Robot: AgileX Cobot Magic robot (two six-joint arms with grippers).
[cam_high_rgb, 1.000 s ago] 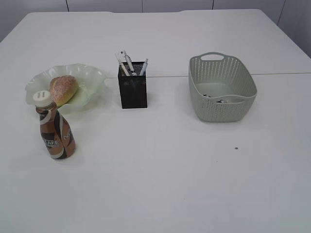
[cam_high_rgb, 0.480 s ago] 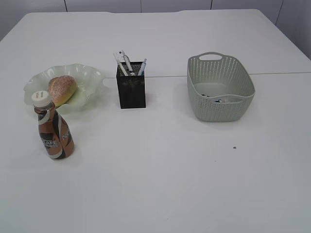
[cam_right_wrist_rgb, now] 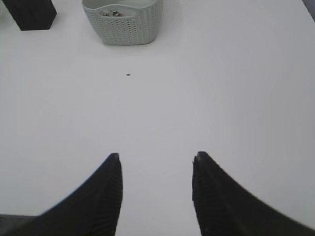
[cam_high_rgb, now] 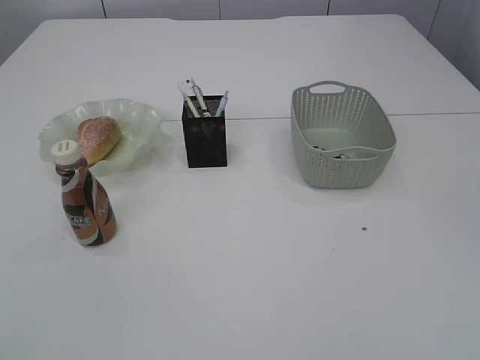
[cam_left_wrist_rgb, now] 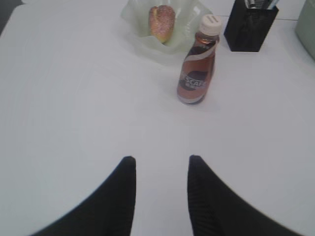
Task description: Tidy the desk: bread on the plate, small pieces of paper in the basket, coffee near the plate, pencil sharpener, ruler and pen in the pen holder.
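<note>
The bread lies on the wavy green plate at the left of the desk. The coffee stands upright just in front of the plate. Pens and other slim items stick out of the black pen holder; I cannot pick out the ruler among them, and the pencil sharpener is hidden. Small pieces of paper lie in the basket. My left gripper is open and empty, well short of the coffee. My right gripper is open and empty over bare desk.
A tiny dark speck lies on the desk in front of the basket, also in the right wrist view as a speck. A thin seam crosses the desk. Neither arm shows in the exterior view.
The whole exterior picture shifted slightly left and back; no object on the desk moved.
</note>
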